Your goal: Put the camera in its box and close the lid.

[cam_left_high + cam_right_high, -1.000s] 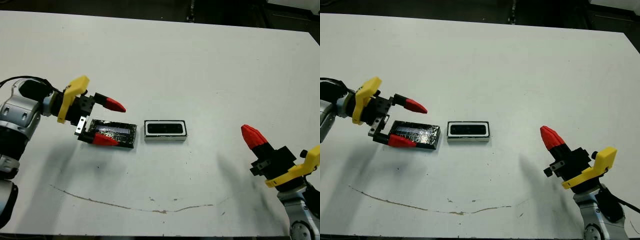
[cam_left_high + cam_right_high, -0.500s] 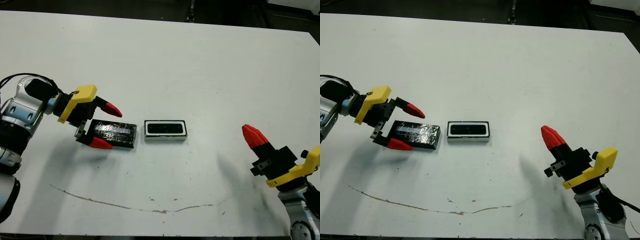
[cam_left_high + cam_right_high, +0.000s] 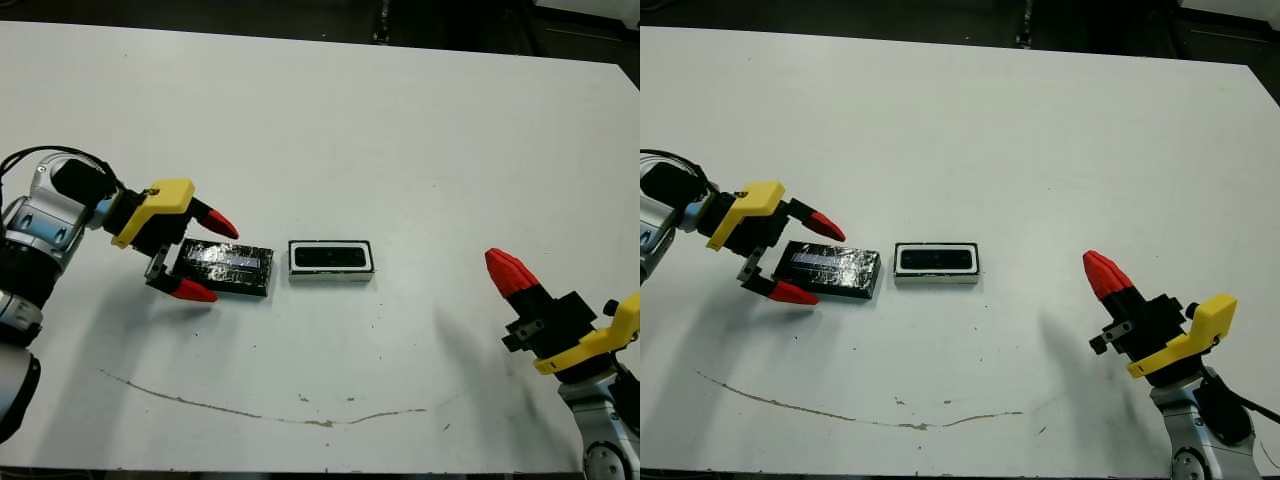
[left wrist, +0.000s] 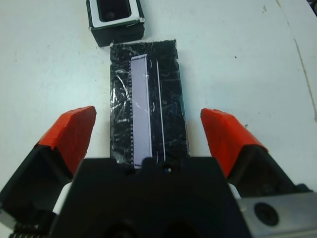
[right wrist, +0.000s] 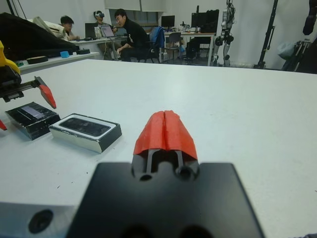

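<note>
Your left hand [image 3: 195, 258] straddles the lid [image 3: 227, 268] near its left end, fingers spread wide, gripping nothing. The camera [image 3: 331, 257] already lies in the box [image 3: 331, 277] just beside. Close crookedly and the slick, crinkly lid could skid into the box; your right hand [image 3: 1102, 277] rests pinched, empty.

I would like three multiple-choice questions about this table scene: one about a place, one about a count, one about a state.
1. Where does the lid lie?
A. on the box
B. on the table beside the box, on the robot's left
C. in the right gripper

2. How many grippers are open?
A. none
B. one
C. two

3. What is in the box?
A. nothing
B. the camera
C. a red cap

Key: 1 B, it lies flat left of the box. 2 B, the left gripper is spread around the lid; the right gripper is shut. 3 B, a dark bar fills the tray.
</note>
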Motion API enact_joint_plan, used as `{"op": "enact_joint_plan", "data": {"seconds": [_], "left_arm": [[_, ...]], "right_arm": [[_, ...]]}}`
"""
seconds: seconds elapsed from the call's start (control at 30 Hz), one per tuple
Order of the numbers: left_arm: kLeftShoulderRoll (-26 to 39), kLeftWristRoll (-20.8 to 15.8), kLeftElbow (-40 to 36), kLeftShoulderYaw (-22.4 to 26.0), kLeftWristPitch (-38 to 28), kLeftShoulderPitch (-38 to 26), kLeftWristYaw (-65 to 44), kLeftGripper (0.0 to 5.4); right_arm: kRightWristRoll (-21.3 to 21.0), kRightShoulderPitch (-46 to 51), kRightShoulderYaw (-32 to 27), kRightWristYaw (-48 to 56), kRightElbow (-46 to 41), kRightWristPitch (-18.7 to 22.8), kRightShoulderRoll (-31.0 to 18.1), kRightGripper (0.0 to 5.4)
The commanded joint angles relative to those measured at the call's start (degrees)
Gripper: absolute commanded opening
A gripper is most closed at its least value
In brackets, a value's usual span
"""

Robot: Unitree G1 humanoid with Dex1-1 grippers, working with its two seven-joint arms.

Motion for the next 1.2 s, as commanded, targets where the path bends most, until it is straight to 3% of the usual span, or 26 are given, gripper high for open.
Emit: {"op": "enact_joint_plan", "data": {"seconds": [0.03, 0.3, 0.73, 0.9, 1.2], "left_arm": [[0.84, 1.93, 0.48, 0.13, 3.39, -0.25, -0.29, 5.4], [0.2, 3.9, 0.68, 2.58, 12.02, 0.64, -0.29, 5.14], [-1.25, 4.75, 0.95, 7.61, 12.88, 3.24, 0.64, 3.23], [-1.74, 4.27, 0.83, 9.38, 15.25, 3.87, 0.75, 3.18], [-3.14, -1.29, 3.0, 14.64, 19.95, 5.23, -0.29, 3.18]], "right_arm": [[0.87, 0.41, -0.54, 0.39, 0.81, 0.36, -1.11, 0.02], [0.35, 0.22, -0.63, 0.89, 1.36, -0.46, -1.38, 0.0], [0.22, 0.14, -0.53, 0.58, 1.15, -0.29, -1.24, 0.0], [0.71, 0.17, -0.6, 0.63, 1.3, 0.28, -1.3, 0.0], [0.56, 0.05, -0.39, 0.6, 1.52, 0.21, -1.35, 0.0]]}}
